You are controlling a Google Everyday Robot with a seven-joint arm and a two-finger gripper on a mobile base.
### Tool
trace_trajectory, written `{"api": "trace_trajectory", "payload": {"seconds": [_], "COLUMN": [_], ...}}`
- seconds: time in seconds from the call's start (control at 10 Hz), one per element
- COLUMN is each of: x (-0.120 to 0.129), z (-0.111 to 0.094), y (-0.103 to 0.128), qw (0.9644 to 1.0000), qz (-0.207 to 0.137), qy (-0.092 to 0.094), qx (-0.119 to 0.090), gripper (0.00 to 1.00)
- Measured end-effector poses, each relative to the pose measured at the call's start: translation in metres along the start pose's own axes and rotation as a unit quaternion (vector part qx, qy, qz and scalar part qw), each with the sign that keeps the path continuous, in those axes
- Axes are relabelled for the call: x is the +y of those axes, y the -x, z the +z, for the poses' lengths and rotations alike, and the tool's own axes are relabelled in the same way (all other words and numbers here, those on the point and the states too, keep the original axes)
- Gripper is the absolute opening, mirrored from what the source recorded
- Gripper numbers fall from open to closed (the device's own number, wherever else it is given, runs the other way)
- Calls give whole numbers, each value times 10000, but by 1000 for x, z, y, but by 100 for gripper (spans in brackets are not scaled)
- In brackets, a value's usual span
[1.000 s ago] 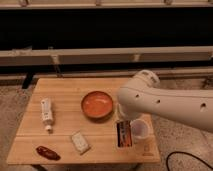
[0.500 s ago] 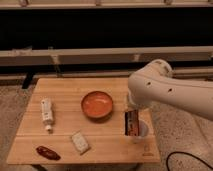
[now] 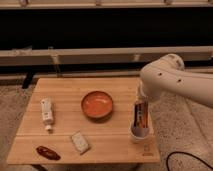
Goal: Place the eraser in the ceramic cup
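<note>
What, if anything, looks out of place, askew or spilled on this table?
Only the eraser: it hangs over the cup near the table edge, with the gripper holding its top. Nothing looks spilled or damaged.

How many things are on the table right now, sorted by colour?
White or pale: 3 (tube, rectangular block, ceramic cup)
Orange: 1 (bowl)
Dark red: 1 (oblong thing, front left)
Dark and orange-red: 1 (eraser, held above the ceramic cup)
Total: 6
The end effector is at the eraser's top, above the cup.
</note>
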Motion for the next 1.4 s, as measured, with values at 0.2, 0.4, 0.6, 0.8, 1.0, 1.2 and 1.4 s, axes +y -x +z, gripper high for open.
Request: {"api": "trace_trajectory", "payload": {"seconds": [0.2, 0.4, 0.6, 0.8, 1.0, 1.2, 1.4], "x": [-12, -6, 3, -4, 0, 4, 1], "z": [13, 17, 16, 18, 21, 23, 23], "y": [3, -2, -1, 0, 0, 2, 1], "qw": [10000, 10000, 10000, 10000, 10000, 10000, 10000], "qz": [50, 26, -36, -36, -50, -70, -80], "qy": [51, 16, 22, 14, 18, 24, 9], "qx": [25, 11, -2, -1, -13, -29, -27], "gripper": [15, 33, 40, 57, 59, 59, 64]}}
